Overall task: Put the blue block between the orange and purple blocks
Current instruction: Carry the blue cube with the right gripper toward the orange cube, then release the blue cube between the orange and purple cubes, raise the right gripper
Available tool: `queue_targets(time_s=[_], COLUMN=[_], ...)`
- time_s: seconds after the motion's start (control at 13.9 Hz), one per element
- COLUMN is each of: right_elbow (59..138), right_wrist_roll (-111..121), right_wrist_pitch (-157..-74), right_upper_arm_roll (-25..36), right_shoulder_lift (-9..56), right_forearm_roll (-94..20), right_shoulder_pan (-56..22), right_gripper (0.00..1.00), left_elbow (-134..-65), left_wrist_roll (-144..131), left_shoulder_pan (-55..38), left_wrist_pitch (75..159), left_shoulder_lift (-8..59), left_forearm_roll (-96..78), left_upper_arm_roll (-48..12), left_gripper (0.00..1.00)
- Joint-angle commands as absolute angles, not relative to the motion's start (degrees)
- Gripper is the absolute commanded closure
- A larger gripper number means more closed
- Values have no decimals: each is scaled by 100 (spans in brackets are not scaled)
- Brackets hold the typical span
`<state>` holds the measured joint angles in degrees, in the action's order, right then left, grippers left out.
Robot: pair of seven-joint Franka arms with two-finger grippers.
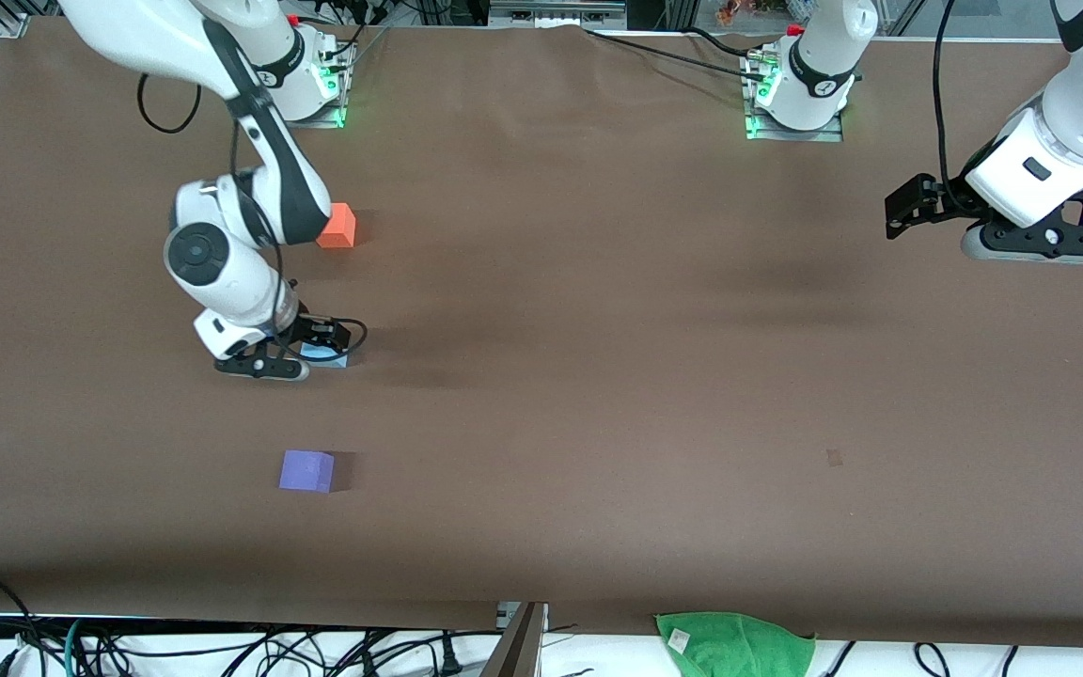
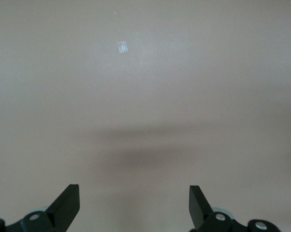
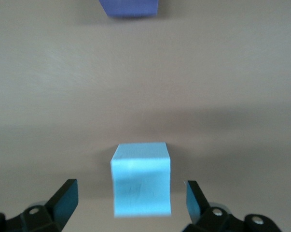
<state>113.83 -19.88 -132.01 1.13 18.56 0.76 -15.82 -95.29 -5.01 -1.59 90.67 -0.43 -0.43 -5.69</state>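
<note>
The blue block point(image 1: 327, 355) rests on the brown table, nearer to the front camera than the orange block point(image 1: 337, 227) and farther than the purple block point(image 1: 307, 470), roughly in line with both. My right gripper point(image 1: 314, 358) is low over it and open. In the right wrist view the blue block point(image 3: 141, 178) stands between the two fingers with a gap on each side, and the purple block point(image 3: 129, 8) shows at the picture's edge. My left gripper point(image 1: 1021, 246) waits open and empty over the left arm's end of the table, with only bare table between its fingers point(image 2: 68, 203).
A green cloth point(image 1: 734, 642) lies off the table's front edge. Cables hang below that edge. A small pale tape mark point(image 1: 834, 457) is on the table toward the left arm's end and shows in the left wrist view point(image 2: 122, 47).
</note>
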Motion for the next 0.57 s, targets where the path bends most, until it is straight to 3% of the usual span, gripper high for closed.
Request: queue_targets(time_s=[0.0,0.22,0.5], right_elbow=[10647,9171,8798], right_wrist_roll=[-1863,-1592,-278], right_wrist_pitch=[-11739,-9745,-8949], right_upper_arm_roll=[97,229,720], right_shoulder_lift=[1197,1178,643], right_forearm_roll=[0,-35,-685], right_shoulder_pan=[-1538,-1529,-1521], right_gripper=[1,1,1], left_elbow=[-9343,-9343,-9343], left_wrist_roll=[-527,-536,-527], left_shoulder_pan=[-167,-167,-167], left_wrist_pitch=[8903,8895,8895], left_shoulder_lift=[18,18,18], left_forearm_roll=[62,62,62], left_upper_arm_roll=[-589,-589,-589], left_gripper=[0,0,0])
